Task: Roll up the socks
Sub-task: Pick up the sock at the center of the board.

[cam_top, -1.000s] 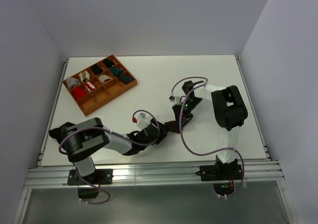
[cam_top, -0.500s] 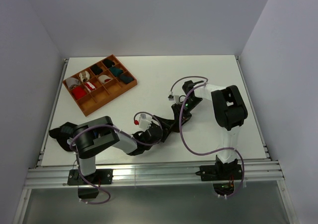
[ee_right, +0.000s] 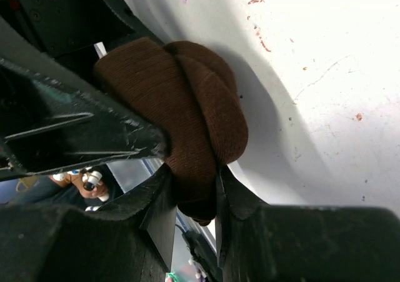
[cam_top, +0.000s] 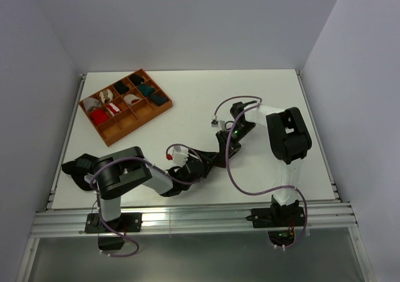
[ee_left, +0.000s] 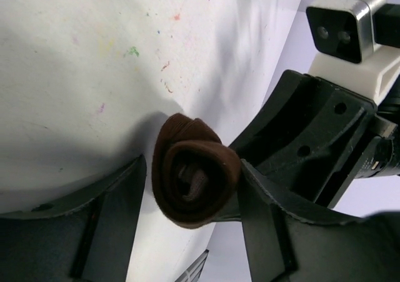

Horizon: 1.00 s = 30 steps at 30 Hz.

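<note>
The socks [ee_left: 195, 172] are a dark brown roll, seen end-on with the spiral showing in the left wrist view. My left gripper [ee_left: 190, 164] is open around the roll: its right finger touches it and a narrow gap shows at the left finger [ee_left: 119, 213]. In the right wrist view my right gripper [ee_right: 192, 169] is shut on the lower end of the socks [ee_right: 187, 107]. From above, the left gripper [cam_top: 209, 160] and right gripper [cam_top: 222, 149] meet at the table's middle and hide the socks.
A brown wooden tray [cam_top: 140, 125] with compartments holding red, white, teal and dark sock bundles sits at the back left. The right arm's wrist camera [ee_left: 347, 22] is close above my left gripper. Cables loop around both arms.
The left arm has moved only a little, its gripper against the right gripper, around the socks. The right arm has barely moved.
</note>
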Each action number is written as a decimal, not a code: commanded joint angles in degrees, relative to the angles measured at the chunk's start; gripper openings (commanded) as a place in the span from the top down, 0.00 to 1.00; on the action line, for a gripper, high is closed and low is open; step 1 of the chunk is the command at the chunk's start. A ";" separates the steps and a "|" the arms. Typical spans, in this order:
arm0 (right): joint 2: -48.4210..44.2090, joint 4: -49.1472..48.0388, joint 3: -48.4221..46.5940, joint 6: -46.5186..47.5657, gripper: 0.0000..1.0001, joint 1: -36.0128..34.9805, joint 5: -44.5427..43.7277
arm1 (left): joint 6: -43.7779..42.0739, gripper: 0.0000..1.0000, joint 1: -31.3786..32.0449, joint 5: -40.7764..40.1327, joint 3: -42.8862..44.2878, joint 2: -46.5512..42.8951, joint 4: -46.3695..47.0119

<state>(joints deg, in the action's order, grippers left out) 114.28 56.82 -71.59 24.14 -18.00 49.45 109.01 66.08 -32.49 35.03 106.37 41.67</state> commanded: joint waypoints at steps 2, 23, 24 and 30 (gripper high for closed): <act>-1.87 3.47 -1.53 2.58 1.00 -0.02 2.58 | 1.38 0.39 0.10 -2.31 -0.66 2.44 -1.59; -5.82 0.67 0.58 2.23 0.73 -2.48 -2.33 | -3.71 1.00 -2.71 5.15 -2.86 6.75 12.29; -6.61 0.40 0.66 2.31 0.69 -2.48 -2.86 | -4.68 1.00 -3.32 5.42 -3.73 6.57 12.99; -12.57 -2.85 1.54 0.82 0.41 -0.29 -7.96 | -9.69 1.00 -6.49 8.67 -6.54 3.41 14.67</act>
<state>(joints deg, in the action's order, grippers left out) 108.12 55.05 -69.97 25.12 -19.62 43.20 104.27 61.32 -25.58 30.61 111.79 56.84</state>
